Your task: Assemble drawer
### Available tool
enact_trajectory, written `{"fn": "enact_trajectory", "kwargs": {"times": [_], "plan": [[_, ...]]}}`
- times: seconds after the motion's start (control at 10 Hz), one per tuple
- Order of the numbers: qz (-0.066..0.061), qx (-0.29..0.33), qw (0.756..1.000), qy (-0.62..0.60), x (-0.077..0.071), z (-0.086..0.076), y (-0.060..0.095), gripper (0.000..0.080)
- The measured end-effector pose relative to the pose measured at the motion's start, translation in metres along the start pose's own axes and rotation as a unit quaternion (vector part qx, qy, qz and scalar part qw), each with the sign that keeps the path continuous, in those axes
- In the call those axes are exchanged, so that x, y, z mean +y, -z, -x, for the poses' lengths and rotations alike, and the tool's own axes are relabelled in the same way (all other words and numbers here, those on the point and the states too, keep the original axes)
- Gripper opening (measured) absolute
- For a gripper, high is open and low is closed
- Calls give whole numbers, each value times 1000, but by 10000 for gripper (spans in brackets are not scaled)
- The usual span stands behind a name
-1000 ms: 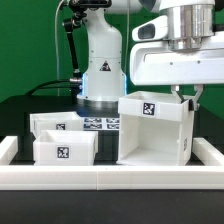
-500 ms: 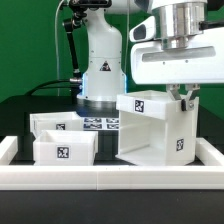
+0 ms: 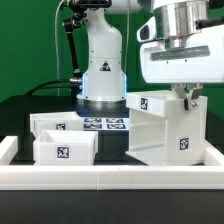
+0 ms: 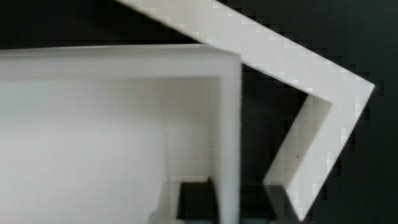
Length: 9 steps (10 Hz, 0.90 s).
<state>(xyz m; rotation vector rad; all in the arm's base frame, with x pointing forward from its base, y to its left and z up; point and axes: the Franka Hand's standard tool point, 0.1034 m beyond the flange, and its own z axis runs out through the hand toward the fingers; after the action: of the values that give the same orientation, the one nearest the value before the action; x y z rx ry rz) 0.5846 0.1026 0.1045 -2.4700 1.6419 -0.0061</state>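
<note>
At exterior view's left, 2 small white open-topped plastic boxes w/ black-and-white square tags stand on black worktop (image 3: pixel 20 108): front small box (image 3: pixel 65 152) just inside low white border rail (image 3: pixel 110 178), rear small box (image 3: pixel 50 122) close behind it. Flat white marker board (image 3: pixel 103 124) lies b/w the boxes and the white robot base (image 3: pixel 100 65). Toward the right: large white plastic cube-like case (image 3: pixel 165 135), tags on top and side, one corner turned twd camera, apart from both small boxes. End effector (image 3: pixel 186 97) is at top edge of case's near right side wall, on exterior view's right. Wrist view: dark fingers (image 4: pixel 194 198) sit either side of a thin case wall (image 4: pixel 228 130), so it is clamped on that wall.
</note>
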Motion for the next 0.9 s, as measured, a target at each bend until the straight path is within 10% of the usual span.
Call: {"fn": "enact_trajectory", "kwargs": {"times": [0.9], "plan": [[-16, -22, 987, -159, -40, -20, -8, 39]]}}
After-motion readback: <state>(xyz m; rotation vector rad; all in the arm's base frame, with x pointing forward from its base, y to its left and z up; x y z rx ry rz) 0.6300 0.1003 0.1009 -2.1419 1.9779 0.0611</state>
